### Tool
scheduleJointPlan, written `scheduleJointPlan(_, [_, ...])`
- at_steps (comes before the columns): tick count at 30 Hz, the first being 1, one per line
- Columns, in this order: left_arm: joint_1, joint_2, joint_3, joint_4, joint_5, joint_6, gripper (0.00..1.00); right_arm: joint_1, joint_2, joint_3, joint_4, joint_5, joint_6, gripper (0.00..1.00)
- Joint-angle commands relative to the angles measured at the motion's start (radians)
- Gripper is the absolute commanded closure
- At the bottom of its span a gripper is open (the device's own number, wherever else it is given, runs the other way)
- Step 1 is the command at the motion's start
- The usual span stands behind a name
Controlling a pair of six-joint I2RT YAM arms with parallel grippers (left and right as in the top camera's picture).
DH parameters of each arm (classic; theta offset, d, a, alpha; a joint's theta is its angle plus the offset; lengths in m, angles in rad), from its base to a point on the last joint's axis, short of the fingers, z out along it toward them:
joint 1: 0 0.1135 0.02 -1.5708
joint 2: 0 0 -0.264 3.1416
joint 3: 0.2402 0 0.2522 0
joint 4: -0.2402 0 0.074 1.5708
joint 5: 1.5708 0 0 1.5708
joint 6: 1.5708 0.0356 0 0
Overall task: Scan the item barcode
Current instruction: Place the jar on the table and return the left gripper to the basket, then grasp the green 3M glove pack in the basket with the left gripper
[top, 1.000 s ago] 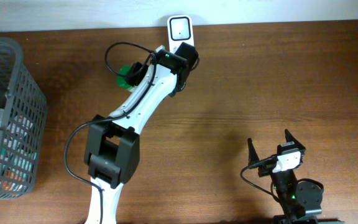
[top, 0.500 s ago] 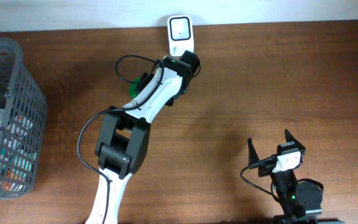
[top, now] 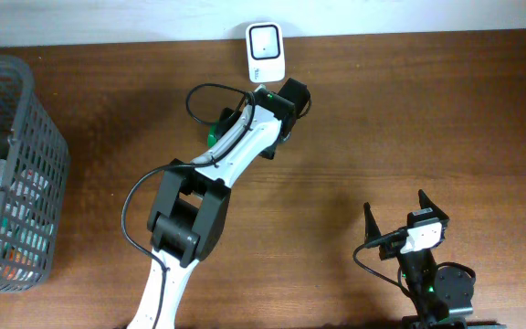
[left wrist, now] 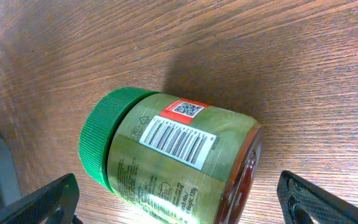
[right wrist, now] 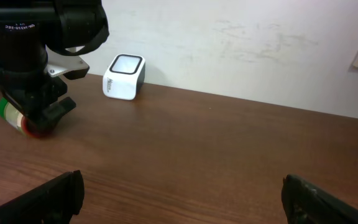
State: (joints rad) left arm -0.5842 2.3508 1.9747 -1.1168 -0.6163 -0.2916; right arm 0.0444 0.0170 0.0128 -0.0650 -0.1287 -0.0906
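On the brown wood-grain table [top: 427, 110], against a plain white wall [right wrist: 260, 43], a small white barcode scanner [top: 266, 52] stands at the far edge. A grey plastic basket [top: 26, 100] holding packaged goods sits at the left and is cut off by the frame

The jar [left wrist: 173, 155] lies on its side on the table, near the scanner and to its front left. It has a ribbed green lid [left wrist: 107, 140], an olive-green label and a reddish base. Its barcode [left wrist: 178, 140] faces up, with a small square code on a red patch beside it

The left gripper [left wrist: 182, 202] hangs over the jar with its jaws spread wide, one finger on each side and a gap showing at the base end; it holds nothing. The right gripper [top: 394, 203], well apart at the near side of the table, is also spread wide and empty

From overhead the left arm [top: 236, 151] covers nearly all of the jar, leaving only a sliver of green. In the left wrist view the jar's lower side runs out of frame, and the label's fine print is too small to read
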Motion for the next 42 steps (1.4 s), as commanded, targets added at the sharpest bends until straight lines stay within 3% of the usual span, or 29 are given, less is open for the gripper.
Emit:
scheduleJointPlan(1, [0.004,0.012,0.047,-0.009,0.031,0.008,0.01,0.001,-0.004,-0.007,-0.003,0.008,-0.010,0.02])
scheduleJointPlan(6, [0.042,-0.141,0.204,-0.040,0.130,0.008,0.01,0.001,-0.004,-0.007,-0.003,0.008,-0.010,0.02])
scheduleJointPlan(11, [0.193,-0.454,0.254,-0.063,0.184,0.068,0.01,0.001,-0.004,-0.007,-0.003,0.008,-0.010,0.02])
scheduleJointPlan(14, [0.450,-0.594,0.254,-0.065,0.277,0.085,0.01,0.001,-0.004,-0.007,-0.003,0.008,-0.010,0.02])
scheduleJointPlan(17, [0.730,-0.597,0.251,-0.068,0.462,0.085,0.01,0.001,-0.004,-0.007,-0.003,0.008,-0.010,0.02])
scheduleJointPlan(20, [0.872,-0.569,0.251,-0.074,0.504,0.108,0.01,0.001,-0.004,-0.007,-0.003,0.008,-0.010,0.02])
scheduleJointPlan(27, [0.985,-0.488,0.251,-0.071,0.508,0.129,0.01,0.001,-0.004,-0.007,-0.003,0.008,-0.010,0.02])
scheduleJointPlan(42, [0.986,-0.479,0.251,-0.106,0.549,0.129,0.00,0.001,-0.004,-0.007,-0.003,0.008,-0.010,0.02])
